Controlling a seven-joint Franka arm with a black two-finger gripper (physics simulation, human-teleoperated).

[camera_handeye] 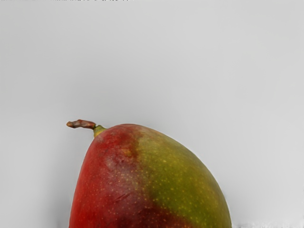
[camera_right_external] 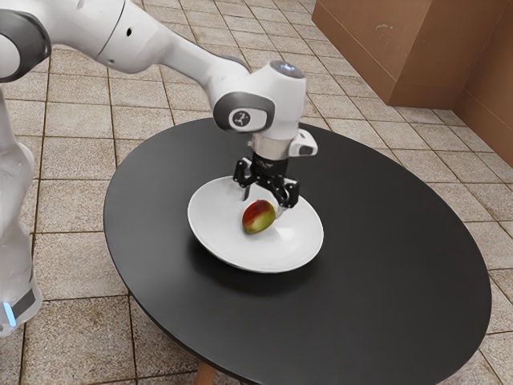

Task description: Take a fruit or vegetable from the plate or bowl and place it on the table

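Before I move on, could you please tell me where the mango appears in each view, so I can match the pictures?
Exterior view: the mango is close to the picture's middle, in the white plate, just below the pincer.
Wrist view: the mango is seen close up against the white plate, its stem and its red and green skin showing.
Shared landmark: the white plate's smooth surface around the fruit.
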